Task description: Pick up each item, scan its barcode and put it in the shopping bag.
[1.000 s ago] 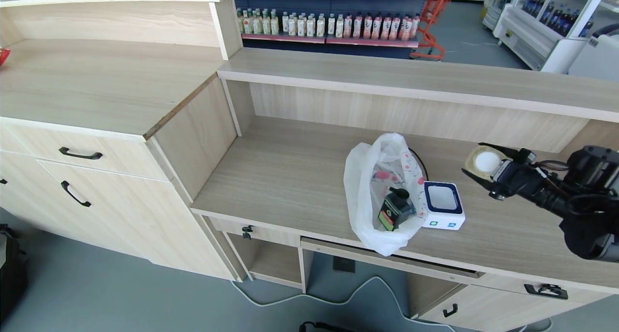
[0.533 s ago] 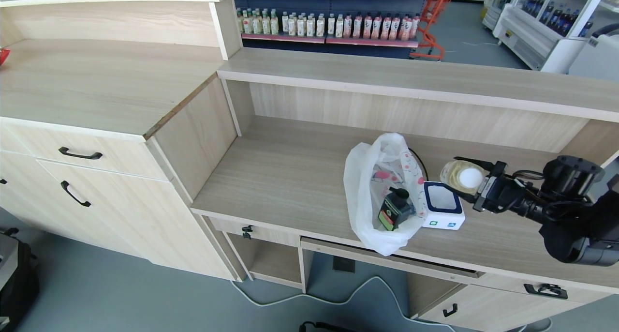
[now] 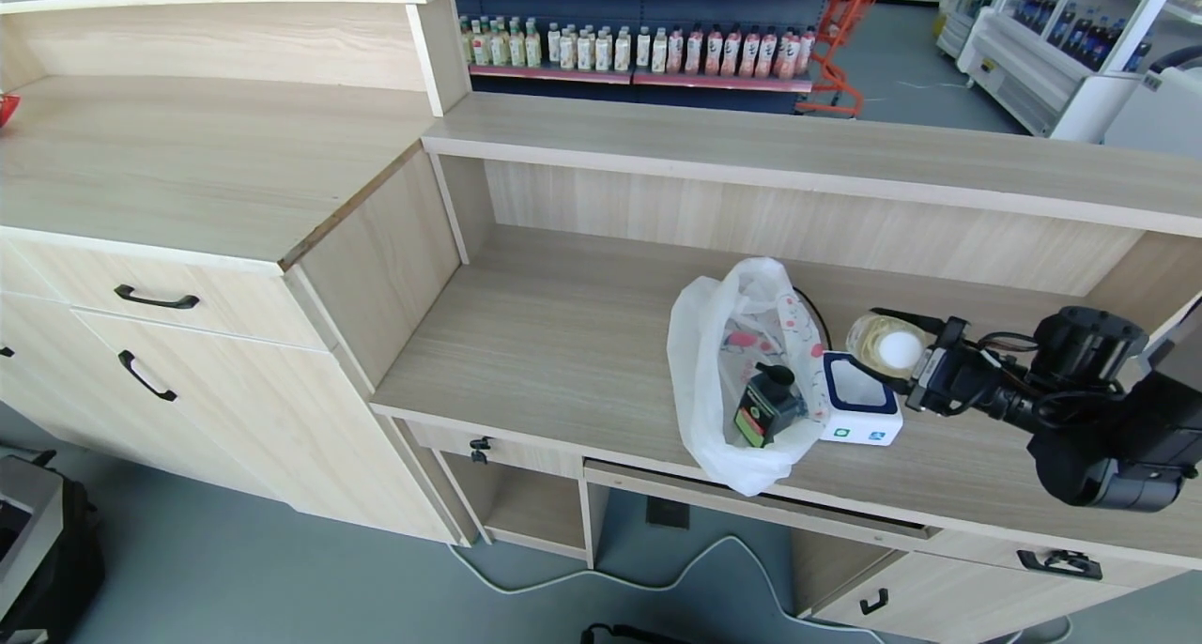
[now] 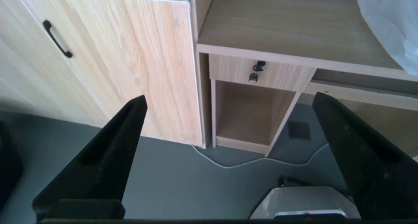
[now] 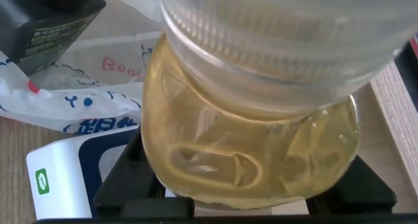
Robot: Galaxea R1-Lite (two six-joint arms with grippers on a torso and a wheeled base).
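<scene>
Bottle: cap end blurred and cut by the edge of the right wrist view; barcode not discernible. Scanner: partly hidden behind the bottle. Shopping bag: cropped to one corner. Dark package: cropped, print illegible.

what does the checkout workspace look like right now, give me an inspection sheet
surface: wooden counter, bare on its left part
job's things: bag open on the counter, dark item inside; scanner touching the bag's right side; bottle of yellowish liquid held close over the scanner
clutter: red thing at the raised counter's left edge
grippers: right gripper shut on the bottle; left gripper open, high over the floor by the cabinet
cables: black cable behind the bag; pale cable on the floor
surroundings: drink shelves, fridge
</scene>
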